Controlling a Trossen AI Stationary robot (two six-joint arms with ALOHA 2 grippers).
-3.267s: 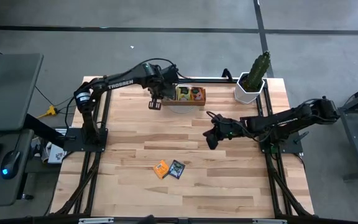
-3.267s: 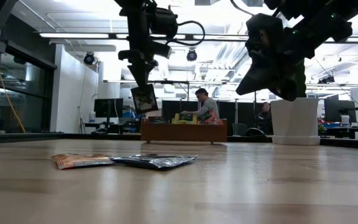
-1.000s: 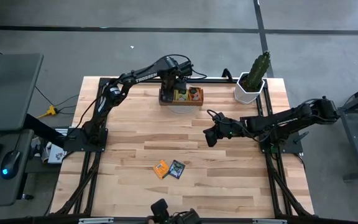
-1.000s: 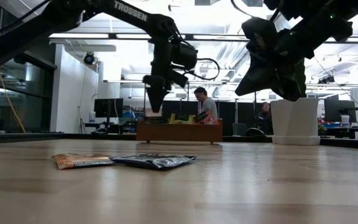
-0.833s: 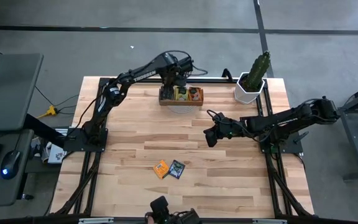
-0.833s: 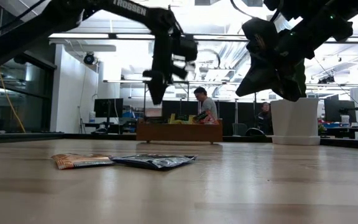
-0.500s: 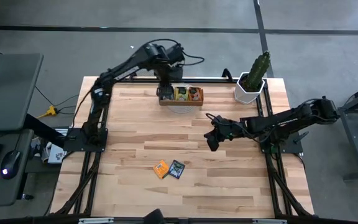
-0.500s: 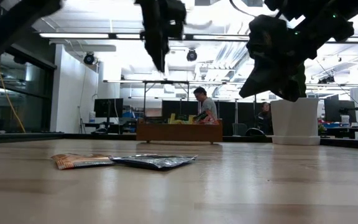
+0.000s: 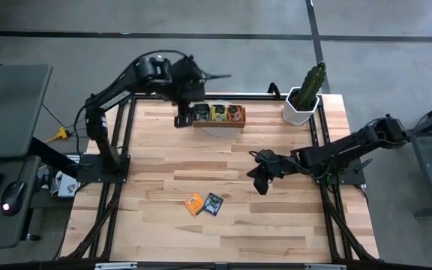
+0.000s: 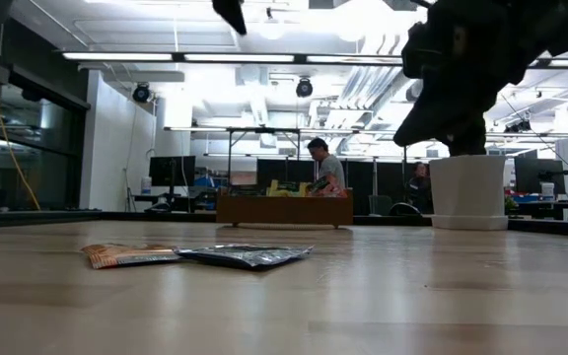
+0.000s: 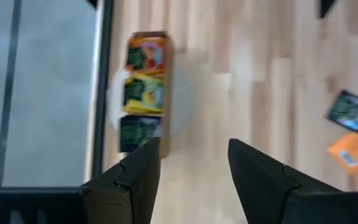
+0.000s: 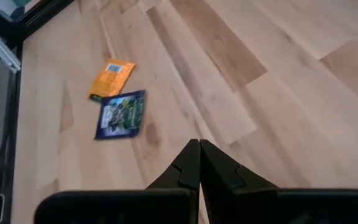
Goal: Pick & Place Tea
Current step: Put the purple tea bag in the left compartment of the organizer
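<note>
Well apart from right pincer point(image 9: 260, 184), two sachets point(image 9: 203, 203) lie, seemingly overlapping.

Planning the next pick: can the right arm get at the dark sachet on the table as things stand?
Probably yes. The right tool hangs shut above bare wood beside the dark sachet, which lies flat by the orange sachet, nothing between. It must open first.

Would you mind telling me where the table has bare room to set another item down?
Bare wood lies left of the orange sachet and dark sachet, and between them and the tray. It is crowded at the back edge: tray, plant pot, with the left gripper beside the tray.
</note>
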